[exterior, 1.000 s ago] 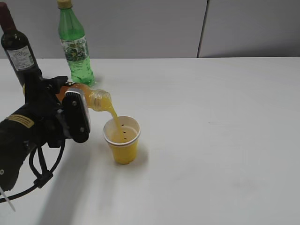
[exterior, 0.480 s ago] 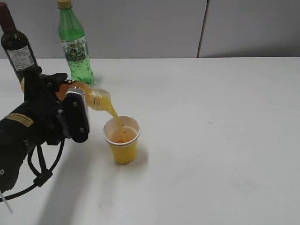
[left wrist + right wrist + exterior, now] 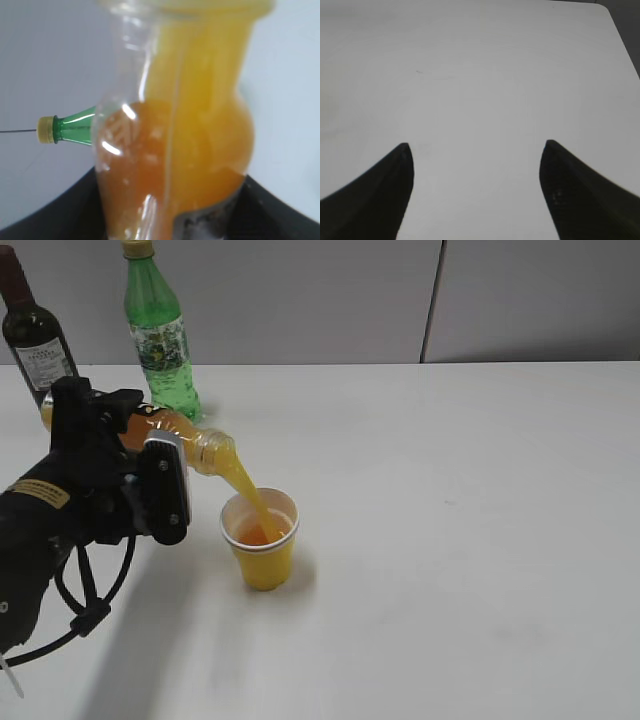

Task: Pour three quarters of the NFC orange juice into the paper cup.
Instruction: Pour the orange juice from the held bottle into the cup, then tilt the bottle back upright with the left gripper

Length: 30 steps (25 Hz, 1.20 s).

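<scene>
This looks like a robot test bench in a lab or office room rather than a home or kitchen. A wide, plain white table (image 3: 470, 540) fills most of the frame and carries only a few staged props. Behind it, across the top of the frame, runs a bare grey panelled wall (image 3: 300, 300) with one dark vertical seam right of centre. At the upper left stand a green plastic bottle (image 3: 160, 335) and a dark wine bottle (image 3: 30, 335), and a black robot arm (image 3: 60, 530) with a trailing cable occupies the lower left.
</scene>
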Motion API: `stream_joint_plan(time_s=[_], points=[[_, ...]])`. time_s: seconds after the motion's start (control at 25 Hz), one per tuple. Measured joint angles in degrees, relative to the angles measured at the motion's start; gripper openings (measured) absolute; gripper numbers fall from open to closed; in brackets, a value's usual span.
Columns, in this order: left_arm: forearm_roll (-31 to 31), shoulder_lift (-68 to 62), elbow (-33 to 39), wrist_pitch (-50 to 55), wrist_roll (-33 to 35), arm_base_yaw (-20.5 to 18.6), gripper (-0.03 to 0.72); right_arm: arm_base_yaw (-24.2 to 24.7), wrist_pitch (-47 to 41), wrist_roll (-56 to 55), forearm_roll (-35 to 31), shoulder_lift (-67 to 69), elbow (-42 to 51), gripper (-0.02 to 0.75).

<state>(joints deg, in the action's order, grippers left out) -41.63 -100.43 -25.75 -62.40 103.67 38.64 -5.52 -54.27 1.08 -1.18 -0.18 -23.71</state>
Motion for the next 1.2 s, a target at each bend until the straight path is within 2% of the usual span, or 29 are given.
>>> stream_joint_plan(time_s=[1.2], points=[[1.2,0.0,-0.1,-0.7,-1.2,0.0,0.479,0.0,0.0,0.0,0.0,0.0,0.0,0.592]])
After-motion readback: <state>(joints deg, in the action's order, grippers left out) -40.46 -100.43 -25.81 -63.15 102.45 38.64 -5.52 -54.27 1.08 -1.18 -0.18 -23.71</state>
